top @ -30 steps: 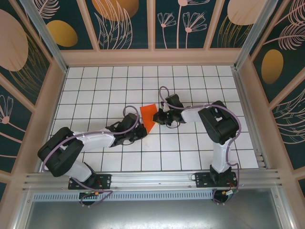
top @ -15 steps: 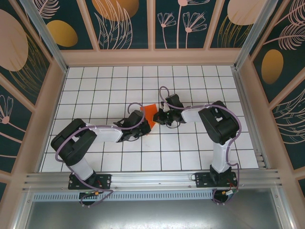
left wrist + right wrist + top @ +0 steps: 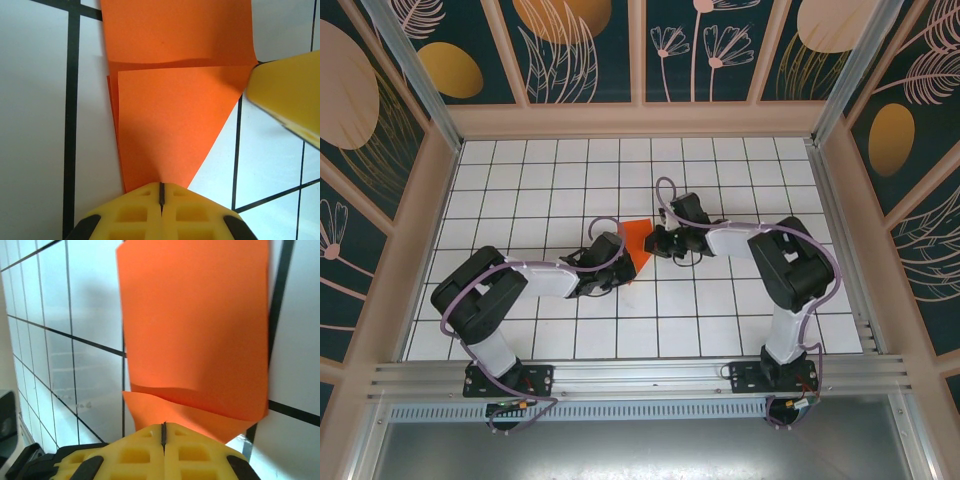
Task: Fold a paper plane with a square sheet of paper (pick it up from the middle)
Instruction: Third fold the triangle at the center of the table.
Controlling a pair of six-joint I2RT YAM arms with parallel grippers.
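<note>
On the table (image 3: pixel 520 170), left end effector (image 3: pixel 161 188) and right end effector (image 3: pixel 163 427) pinch folded orange paper (image 3: pixel 175 120).

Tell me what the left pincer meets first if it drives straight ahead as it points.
The square sheet of paper, whose near tip the shut left pincer seems to pinch. The right pincer sits off to the side, probably outside that line.

No legible text, label, brand, number or sign in any view. Surfaces checked: square sheet of paper (image 3: pixel 170 125), plain orange, unmarked on both visible faces; bench (image 3: pixel 720 310), black grid lines only; wall panels (image 3: pixel 720 50), plant motifs, no lettering.
</note>
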